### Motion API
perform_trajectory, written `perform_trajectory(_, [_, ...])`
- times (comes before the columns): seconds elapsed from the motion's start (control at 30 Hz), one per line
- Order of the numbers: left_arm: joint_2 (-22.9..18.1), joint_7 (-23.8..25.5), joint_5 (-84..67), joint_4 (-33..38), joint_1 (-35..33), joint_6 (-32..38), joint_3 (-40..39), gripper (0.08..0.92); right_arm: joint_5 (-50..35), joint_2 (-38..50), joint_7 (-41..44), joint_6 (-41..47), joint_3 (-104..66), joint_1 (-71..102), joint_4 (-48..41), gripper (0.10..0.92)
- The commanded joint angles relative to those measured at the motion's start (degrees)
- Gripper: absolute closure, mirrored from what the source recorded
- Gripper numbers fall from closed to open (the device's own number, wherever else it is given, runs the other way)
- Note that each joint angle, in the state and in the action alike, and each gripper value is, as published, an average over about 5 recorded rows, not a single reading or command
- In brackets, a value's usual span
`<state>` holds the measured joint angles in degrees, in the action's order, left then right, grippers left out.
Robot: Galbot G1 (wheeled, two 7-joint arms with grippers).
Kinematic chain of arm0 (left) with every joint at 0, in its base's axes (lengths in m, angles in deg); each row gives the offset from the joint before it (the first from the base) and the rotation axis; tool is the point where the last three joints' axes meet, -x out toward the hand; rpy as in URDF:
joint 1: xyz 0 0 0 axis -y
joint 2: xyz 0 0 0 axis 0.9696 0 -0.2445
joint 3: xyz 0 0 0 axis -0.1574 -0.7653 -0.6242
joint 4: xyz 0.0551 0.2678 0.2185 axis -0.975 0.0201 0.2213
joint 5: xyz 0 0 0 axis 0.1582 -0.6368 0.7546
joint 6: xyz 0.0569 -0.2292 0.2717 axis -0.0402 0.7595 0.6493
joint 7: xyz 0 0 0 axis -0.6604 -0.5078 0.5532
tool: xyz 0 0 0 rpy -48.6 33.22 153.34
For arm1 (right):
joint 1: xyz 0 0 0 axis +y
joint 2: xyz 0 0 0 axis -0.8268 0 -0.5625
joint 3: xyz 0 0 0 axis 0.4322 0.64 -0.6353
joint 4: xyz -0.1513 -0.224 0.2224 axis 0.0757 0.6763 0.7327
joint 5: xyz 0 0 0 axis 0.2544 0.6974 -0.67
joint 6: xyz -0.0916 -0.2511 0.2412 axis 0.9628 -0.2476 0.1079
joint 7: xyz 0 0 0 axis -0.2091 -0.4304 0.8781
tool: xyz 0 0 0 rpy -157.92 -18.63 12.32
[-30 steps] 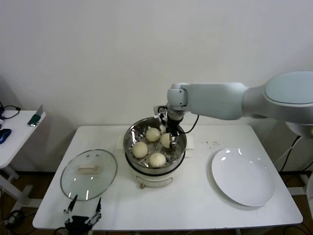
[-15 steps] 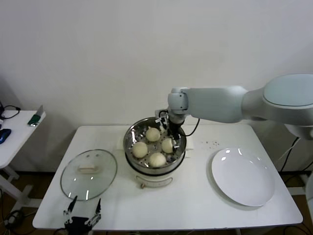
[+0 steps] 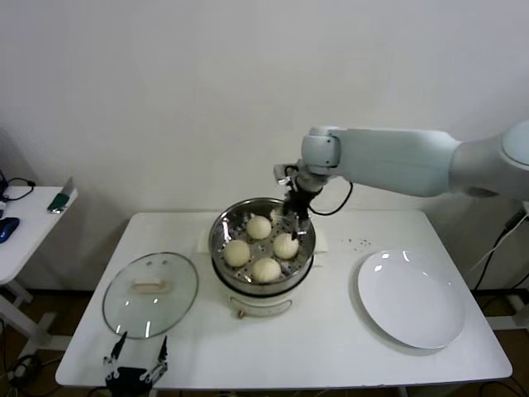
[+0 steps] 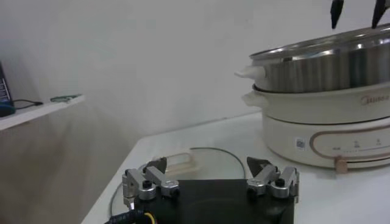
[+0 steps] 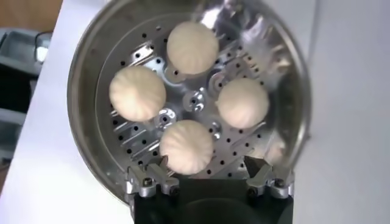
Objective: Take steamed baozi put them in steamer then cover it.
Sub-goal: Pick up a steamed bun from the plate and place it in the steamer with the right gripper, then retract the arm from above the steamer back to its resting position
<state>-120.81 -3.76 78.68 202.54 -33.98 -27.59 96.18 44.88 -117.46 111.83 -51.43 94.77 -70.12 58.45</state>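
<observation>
Glass lid (image 3: 150, 294) left of steamer (image 3: 304, 248), white plate (image 3: 411, 298) right, right tool (image 3: 295, 217) spread above 4 baozi (image 3: 266, 270).

Light is bright and even, falling from above; shadows are soft and short under the steamer (image 3: 262, 248) and the plate (image 3: 410, 298). Glare streaks the steel wall in the right wrist view, and the glass lid (image 3: 150, 293) shows faint reflections. The left wrist view looks soft; the far wall is washed pale.
</observation>
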Motion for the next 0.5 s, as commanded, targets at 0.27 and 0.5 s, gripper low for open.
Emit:
perform_trajectory(0.27, [-0.70,0.84,2.63,1.37,0.87,-0.06,0.86,0.177,5.54,31.80,-28.80,-14.99,-26.95,21.75,17.41,0.203])
perform_trajectory(0.5, [-1.21,0.83,4.33,3.19,1.61,-1.33,2.09,0.177,8.60,36.95,-35.04,-20.14,-53.38,47.12,19.56,0.203])
